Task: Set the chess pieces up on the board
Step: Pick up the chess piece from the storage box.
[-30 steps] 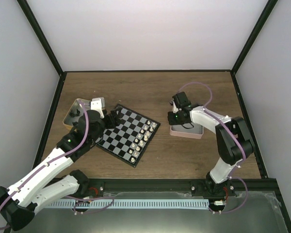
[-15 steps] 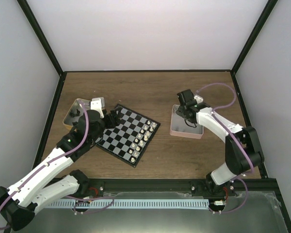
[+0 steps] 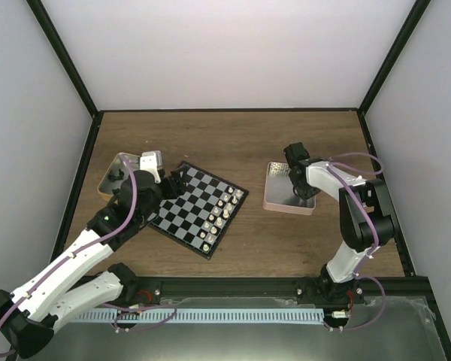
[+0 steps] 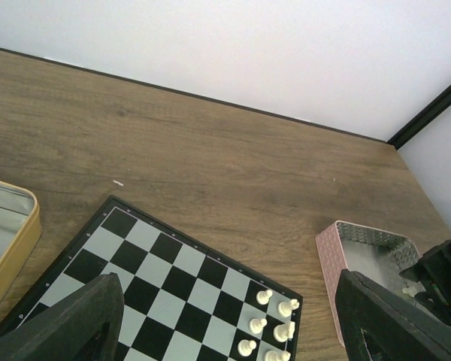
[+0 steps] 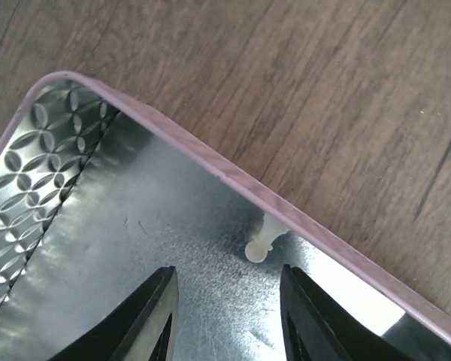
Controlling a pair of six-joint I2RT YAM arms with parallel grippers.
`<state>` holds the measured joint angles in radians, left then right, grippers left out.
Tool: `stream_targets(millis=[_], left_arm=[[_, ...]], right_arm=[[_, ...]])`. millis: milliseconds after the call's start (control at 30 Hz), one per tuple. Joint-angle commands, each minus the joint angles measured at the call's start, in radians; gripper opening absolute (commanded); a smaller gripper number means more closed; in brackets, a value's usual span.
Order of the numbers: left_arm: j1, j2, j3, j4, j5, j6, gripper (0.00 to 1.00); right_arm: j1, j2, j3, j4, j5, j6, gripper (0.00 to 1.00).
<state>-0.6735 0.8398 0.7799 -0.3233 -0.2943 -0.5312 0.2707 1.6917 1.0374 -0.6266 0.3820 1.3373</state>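
Observation:
The board (image 3: 195, 210) lies tilted on the table left of centre, with several cream-white chess pieces (image 3: 222, 209) in two rows along its right edge. My left gripper (image 3: 174, 183) hovers open over the board's far left corner; in the left wrist view its fingers (image 4: 75, 323) frame the board (image 4: 173, 278) and the white pieces (image 4: 274, 331). My right gripper (image 5: 229, 320) hangs open inside the pink tray (image 5: 210, 169), empty. A white pawn (image 5: 261, 241) lies on its side against the tray wall, just beyond the fingertips.
A gold tin (image 3: 111, 167) with something dark inside sits left of the board, under my left wrist. The pink tray (image 3: 286, 204) stands right of the board. Black frame posts and pale walls close in the table on three sides.
My right gripper has swung right from the tray's board-side edge to over the tray, and its jaws have opened. The left arm has not moved.

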Motion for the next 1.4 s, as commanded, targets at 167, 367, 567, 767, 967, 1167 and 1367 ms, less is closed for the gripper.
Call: stream_targets(millis=[167,367,567,767,967,1167,1367], left_arm=[[0.009,-0.014,0.010,0.012,-0.008,0.016,0.79],[0.012,-0.010,0.008,0.014,-0.002,0.015,0.79],[0.014,-0.010,0.008,0.012,0.000,0.014,0.79],[0.017,-0.011,0.007,0.010,-0.001,0.014,0.79],[0.020,-0.012,0.008,0.011,-0.003,0.015,0.80],[0.022,-0.013,0.008,0.012,-0.004,0.014,0.79],[0.024,-0.027,0.010,0.007,-0.016,0.011,0.79]], right_arm=[[0.001,0.031,0.016,-0.087,0.064,0.241,0.36],[0.001,0.074,0.048,-0.100,0.080,0.289,0.35],[-0.001,0.134,0.102,-0.155,0.131,0.362,0.32],[0.000,0.189,0.129,-0.194,0.144,0.422,0.22],[0.024,0.184,0.154,-0.217,0.180,0.389,0.07],[0.100,0.118,0.175,-0.217,0.224,0.256,0.01],[0.145,-0.022,0.131,-0.076,0.104,-0.013,0.01]])
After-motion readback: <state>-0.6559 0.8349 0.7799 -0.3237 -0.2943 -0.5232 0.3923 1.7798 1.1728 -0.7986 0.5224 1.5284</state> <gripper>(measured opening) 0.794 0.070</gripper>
